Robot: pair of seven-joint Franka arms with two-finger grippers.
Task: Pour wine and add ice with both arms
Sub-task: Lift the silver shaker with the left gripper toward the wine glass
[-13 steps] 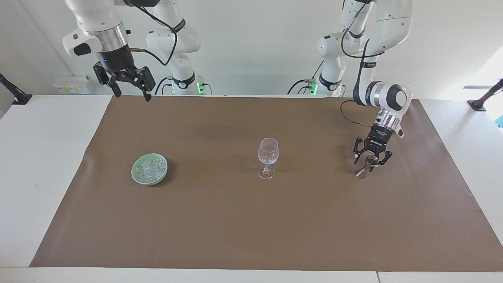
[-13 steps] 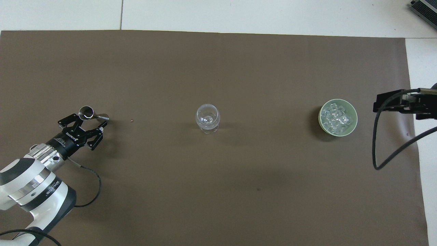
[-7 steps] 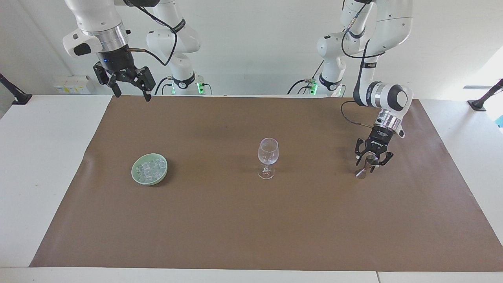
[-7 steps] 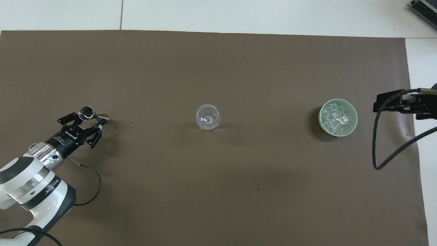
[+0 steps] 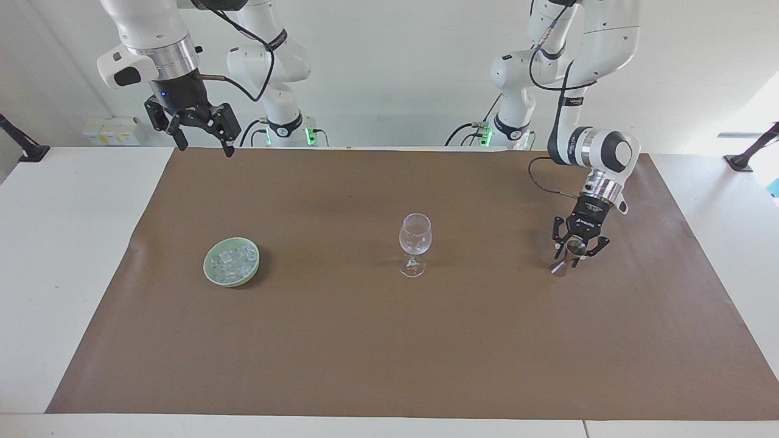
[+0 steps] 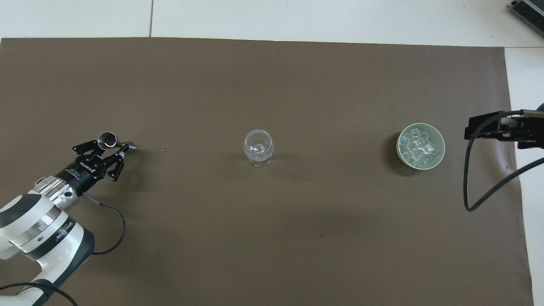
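An empty clear wine glass (image 5: 415,237) (image 6: 258,146) stands upright mid-mat. Toward the right arm's end, a pale green bowl (image 5: 207,268) (image 6: 442,149) holds a heap of ice (image 5: 232,260) (image 6: 418,144). Toward the left arm's end stands a small metal cup (image 5: 574,246) (image 6: 107,138). My left gripper (image 5: 574,251) (image 6: 109,147) is lowered around that cup, tilted down from the robots' side. What the cup holds is hidden, and no wine shows. High over the mat's end beyond the bowl hangs my right gripper (image 5: 206,149) (image 6: 488,127), open and empty, waiting.
A brown mat (image 5: 389,340) covers most of the white table (image 5: 67,243). A tiny speck (image 6: 164,150) lies on the mat between the cup and the glass. A black cable (image 6: 467,187) hangs from the right wrist past the bowl.
The left gripper's links have drawn in around the metal cup. The cup, glass, bowl and right arm have stayed put.
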